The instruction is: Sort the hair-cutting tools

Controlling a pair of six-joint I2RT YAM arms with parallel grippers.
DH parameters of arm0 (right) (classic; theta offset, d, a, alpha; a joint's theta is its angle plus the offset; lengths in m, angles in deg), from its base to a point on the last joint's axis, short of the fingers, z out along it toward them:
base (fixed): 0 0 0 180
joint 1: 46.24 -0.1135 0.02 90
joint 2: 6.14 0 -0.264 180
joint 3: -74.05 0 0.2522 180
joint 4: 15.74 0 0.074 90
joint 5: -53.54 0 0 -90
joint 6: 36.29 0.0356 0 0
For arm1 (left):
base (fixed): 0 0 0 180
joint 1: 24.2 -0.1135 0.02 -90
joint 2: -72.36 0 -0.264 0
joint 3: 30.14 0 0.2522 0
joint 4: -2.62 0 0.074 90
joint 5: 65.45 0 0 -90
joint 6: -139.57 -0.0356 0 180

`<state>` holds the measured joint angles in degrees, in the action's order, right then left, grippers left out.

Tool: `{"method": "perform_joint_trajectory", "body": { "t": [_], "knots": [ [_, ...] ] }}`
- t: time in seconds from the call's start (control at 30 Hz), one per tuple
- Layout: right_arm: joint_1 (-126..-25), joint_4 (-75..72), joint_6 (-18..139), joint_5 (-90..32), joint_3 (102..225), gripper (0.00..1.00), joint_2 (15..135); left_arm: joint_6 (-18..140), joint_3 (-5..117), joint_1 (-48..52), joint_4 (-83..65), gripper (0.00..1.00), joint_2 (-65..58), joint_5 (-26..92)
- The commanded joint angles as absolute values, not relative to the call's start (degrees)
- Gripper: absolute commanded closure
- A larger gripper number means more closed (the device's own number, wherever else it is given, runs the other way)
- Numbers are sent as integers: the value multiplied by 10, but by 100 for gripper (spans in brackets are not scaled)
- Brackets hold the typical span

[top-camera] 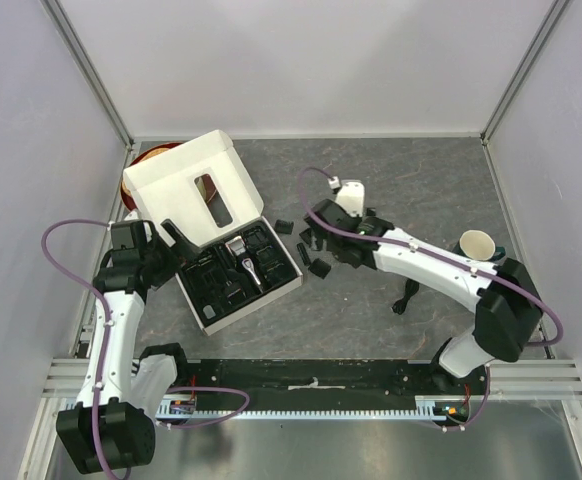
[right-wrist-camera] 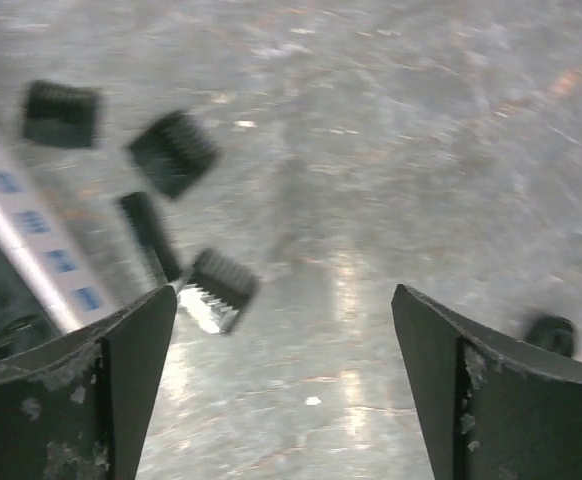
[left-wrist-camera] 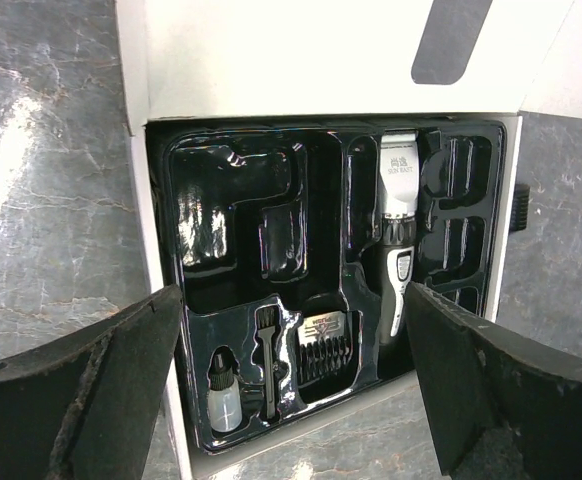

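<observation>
Over the box (left-wrist-camera: 271,60): left gripper (left-wrist-camera: 293,290) spread wide, holding nothing. Seated in the black tray (left-wrist-camera: 221,230) inside the box: clipper (left-wrist-camera: 399,230) in the right-hand slot, blade end toward the lid; one comb guard (left-wrist-camera: 323,345), brush (left-wrist-camera: 267,360) and small bottle (left-wrist-camera: 223,395) along the edge opposite the lid. Right of the box, over the table (right-wrist-camera: 421,120): right gripper (right-wrist-camera: 283,295) wide apart, empty. Just beside the box on that side: loose comb guards (right-wrist-camera: 173,152), scattered, blurred in the wrist view. Farther right of the box: cord (top-camera: 403,298)
</observation>
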<state>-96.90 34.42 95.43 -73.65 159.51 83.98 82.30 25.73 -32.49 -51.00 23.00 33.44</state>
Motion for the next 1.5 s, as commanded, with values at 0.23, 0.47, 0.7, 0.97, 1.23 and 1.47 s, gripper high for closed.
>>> {"method": "perform_joint_trajectory", "body": {
  "t": [0.23,0.47,0.7,0.97,1.23,1.47],
  "knots": [
    [-817,419,1095,-748,1449,3,788,802,261,-329,-496,0,229,334],
    [-772,436,1181,-753,1358,9,756,807,259,-328,-499,2,227,328],
    [-751,432,1208,-716,1305,12,729,808,259,-328,-499,2,224,327],
    [-750,395,1210,-664,1260,28,701,808,259,-328,-503,2,227,319],
    [-747,341,1212,-631,1209,31,616,809,263,-328,-510,3,231,304],
    [-747,300,1156,-596,1227,88,636,810,263,-328,-510,3,234,303]
  ]
}}
